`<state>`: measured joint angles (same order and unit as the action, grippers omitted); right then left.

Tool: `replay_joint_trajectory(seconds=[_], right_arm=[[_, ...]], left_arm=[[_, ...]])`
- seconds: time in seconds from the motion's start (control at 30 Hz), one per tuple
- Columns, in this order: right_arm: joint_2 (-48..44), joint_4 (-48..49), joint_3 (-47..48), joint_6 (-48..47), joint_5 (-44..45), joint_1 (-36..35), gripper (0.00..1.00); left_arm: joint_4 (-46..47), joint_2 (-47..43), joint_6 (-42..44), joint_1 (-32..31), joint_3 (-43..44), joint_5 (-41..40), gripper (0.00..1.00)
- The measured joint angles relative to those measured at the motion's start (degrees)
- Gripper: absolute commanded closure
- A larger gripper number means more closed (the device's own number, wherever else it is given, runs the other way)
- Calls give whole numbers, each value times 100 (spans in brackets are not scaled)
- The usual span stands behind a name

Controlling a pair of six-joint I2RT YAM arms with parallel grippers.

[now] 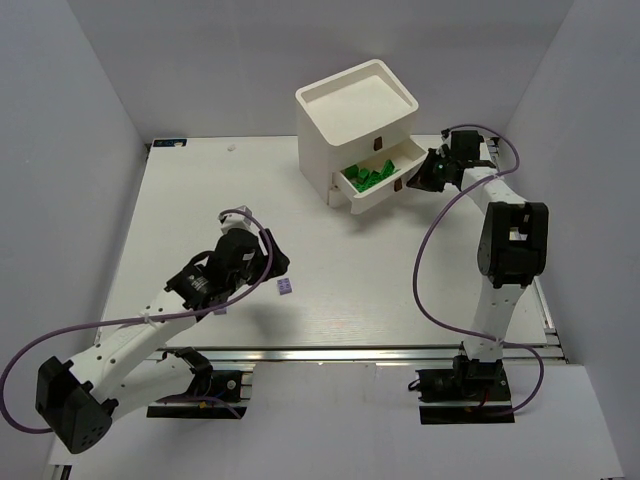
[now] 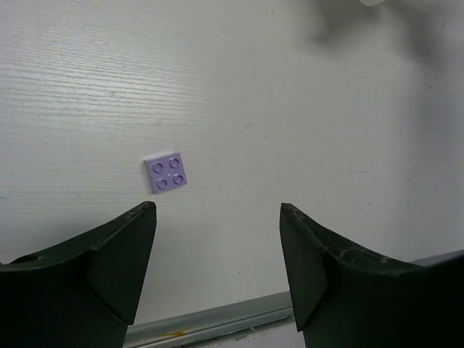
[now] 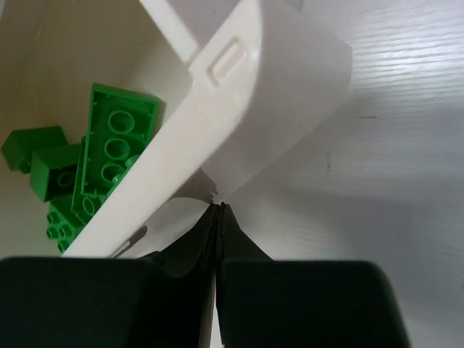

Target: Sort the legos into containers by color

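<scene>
We're hovering left gripper [image 2: 217, 212], jaws apart; square purple lego [image 2: 169, 172] lying upper left of gap, no long axis. Right gripper [image 3: 219, 210], pressed together, sitting against open drawer [image 3: 217, 94].

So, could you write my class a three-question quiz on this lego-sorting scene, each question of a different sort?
1. True or false: the left arm's jaws stand open and hold nothing.
2. What colour are the bricks in the open drawer? A purple, B green, C red.
3. How many studs does the purple brick on the table show?

Key: 1 true; 2 B; 3 four.
</scene>
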<state>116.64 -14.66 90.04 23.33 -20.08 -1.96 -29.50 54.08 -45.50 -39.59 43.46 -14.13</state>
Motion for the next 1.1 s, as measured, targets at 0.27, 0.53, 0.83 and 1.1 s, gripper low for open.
replay_joint_trajectory(seconds=[0.27, 0.53, 0.83, 1.1], right_arm=[[101, 46, 15, 238, -916, -199, 100], [61, 501, -160, 275, -1572, -350, 100], [-310, 763, -966, -103, -1764, -588, 100], [-669, 979, -1392, -295, -1537, -1012, 100]], left_arm=[[87, 219, 24, 0, 57, 57, 21], [170, 214, 48, 0, 57, 118, 21], [170, 35, 39, 0, 50, 127, 21], [168, -55, 17, 0, 48, 125, 21]])
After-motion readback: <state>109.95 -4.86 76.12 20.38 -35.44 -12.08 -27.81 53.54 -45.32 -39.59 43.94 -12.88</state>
